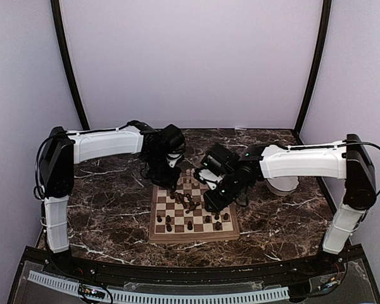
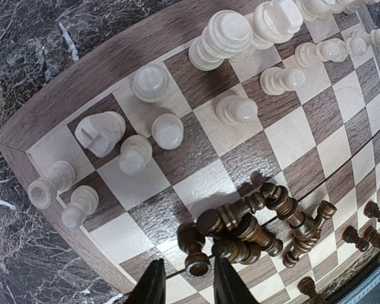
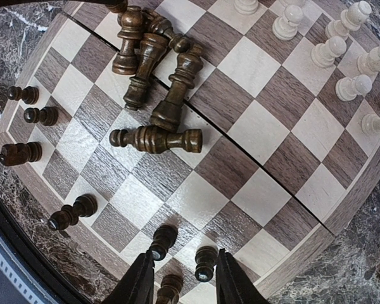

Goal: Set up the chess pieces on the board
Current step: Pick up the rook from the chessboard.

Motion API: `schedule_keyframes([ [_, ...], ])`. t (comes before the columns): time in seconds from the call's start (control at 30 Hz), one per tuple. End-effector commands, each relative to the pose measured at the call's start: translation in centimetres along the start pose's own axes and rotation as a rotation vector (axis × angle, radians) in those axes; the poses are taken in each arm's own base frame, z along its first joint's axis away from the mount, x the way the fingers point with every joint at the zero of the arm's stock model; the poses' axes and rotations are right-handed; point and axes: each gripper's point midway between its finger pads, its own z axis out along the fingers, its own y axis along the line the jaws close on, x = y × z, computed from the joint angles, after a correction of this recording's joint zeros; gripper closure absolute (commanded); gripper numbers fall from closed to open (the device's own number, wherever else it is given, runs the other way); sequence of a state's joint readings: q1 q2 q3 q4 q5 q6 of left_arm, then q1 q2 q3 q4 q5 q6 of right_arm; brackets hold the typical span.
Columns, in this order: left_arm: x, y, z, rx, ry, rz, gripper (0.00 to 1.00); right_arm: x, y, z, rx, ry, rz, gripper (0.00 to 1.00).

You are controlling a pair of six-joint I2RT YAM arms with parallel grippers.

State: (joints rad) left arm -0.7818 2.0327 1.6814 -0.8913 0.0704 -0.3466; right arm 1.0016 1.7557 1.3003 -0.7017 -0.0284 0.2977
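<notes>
Pale pieces [image 2: 228, 38] upright in roughly two rows along the upper edge of the left wrist view, with a few near the left corner crowded close together. Dark pieces [image 2: 253, 221] in a heap at lower centre of that view, mostly toppled and touching one another. Same heap at top centre of the right wrist view, with one long dark piece [image 3: 155, 139] flat on its side just below it (apart from the rest). Upright dark pawns [image 3: 23, 94] strung down the left edge of the right wrist view, more at the bottom. All of it on the board [image 1: 193, 239], at lower centre of the top view, flat on the counter [image 1: 101, 221].

Left tool [image 2: 187, 269] at the bottom of its view, fingers parted and gripping nothing, a lone standing pawn [image 2: 195, 250] right at the gap (contact hard to judge). Right tool [image 3: 183, 266] at the bottom of its view, likewise released, fingers spread above a few upright pawns near the board's rim. In the top view, both tools low over the board, left near its upper left corner, right over its right half. White bowl [image 1: 284, 185] on the counter at right, partly behind the right arm.
</notes>
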Motion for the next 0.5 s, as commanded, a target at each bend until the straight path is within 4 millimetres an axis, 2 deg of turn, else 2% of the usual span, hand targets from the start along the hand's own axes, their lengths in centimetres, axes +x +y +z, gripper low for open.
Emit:
schedule_keyframes([
  [0.0,-0.1,0.0,-0.4,0.013,0.008,0.016,0.72,-0.4,0.2,-1.0,-0.003,-0.043,0.005,0.65],
  [0.47,0.8,0.0,0.8,0.022,0.053,0.014,0.72,-0.5,0.2,-1.0,-0.004,-0.046,0.007,0.65],
])
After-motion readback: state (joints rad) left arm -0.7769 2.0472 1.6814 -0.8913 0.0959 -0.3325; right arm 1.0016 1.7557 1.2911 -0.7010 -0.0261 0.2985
